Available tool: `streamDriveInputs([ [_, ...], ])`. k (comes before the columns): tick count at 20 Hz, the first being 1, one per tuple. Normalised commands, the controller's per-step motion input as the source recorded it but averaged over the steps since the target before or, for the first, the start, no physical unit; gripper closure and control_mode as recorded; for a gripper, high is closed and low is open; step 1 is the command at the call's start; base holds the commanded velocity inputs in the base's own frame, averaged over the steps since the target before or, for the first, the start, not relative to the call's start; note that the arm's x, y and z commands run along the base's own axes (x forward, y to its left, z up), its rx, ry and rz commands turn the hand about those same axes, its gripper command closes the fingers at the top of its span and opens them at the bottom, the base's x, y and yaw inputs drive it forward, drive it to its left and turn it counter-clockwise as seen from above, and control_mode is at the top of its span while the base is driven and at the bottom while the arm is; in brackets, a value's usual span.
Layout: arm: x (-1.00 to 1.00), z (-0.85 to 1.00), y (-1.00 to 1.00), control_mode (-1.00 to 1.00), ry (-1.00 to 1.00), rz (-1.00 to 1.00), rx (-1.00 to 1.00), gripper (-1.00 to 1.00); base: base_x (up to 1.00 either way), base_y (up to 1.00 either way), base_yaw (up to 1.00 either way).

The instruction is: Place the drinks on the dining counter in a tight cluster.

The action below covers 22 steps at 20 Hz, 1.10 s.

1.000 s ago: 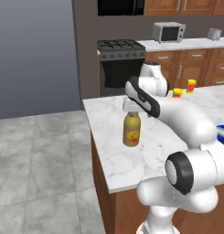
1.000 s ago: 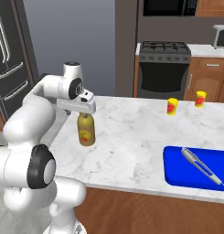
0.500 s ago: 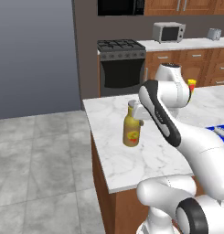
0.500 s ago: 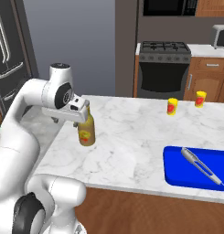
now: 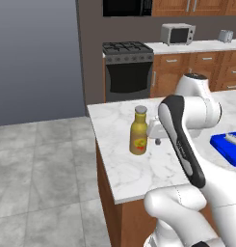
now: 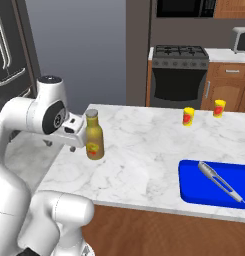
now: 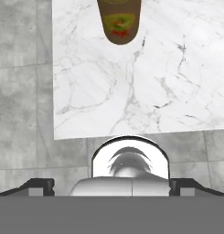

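A kitchen with a stove behind; in front lies the white marble counter. The yellow bottle stands upright near the counter's left corner, sharing the slab with two yellow cans and a blue tray. Within the last second the gripper has drawn back from it: it was right over the cap and now sits just beside the bottle, at its side, with jaws apart and nothing between them. So the bottle looks released and placed. Two small yellow cans stand well apart from it, near the far edge, and a blue tray lies to the right. Judging by this, the other drinks remain to be gathered around it.
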Motion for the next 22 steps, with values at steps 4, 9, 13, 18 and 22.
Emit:
streamDriveInputs([
  [4, -0.03, 0.01, 0.06, -1.00, -0.10, 0.00, 0.00, -1.00, 0.00, 0.00, 0.00],
  [9, -0.19, 0.01, 0.00, -1.00, -0.09, 0.00, 0.00, -1.00, 0.00, 0.00, 0.00],
  [13, -0.10, 0.00, 0.00, 1.00, -0.04, 0.00, 0.00, -1.00, -0.40, 0.00, 0.00],
  [18, 0.00, 0.00, 0.00, 1.00, 0.00, 0.00, 0.00, -1.00, -0.54, 0.25, 0.15],
  [22, 0.00, 0.00, 0.00, 1.00, 0.00, 0.00, 0.00, -1.00, -0.36, 0.54, 0.56],
])
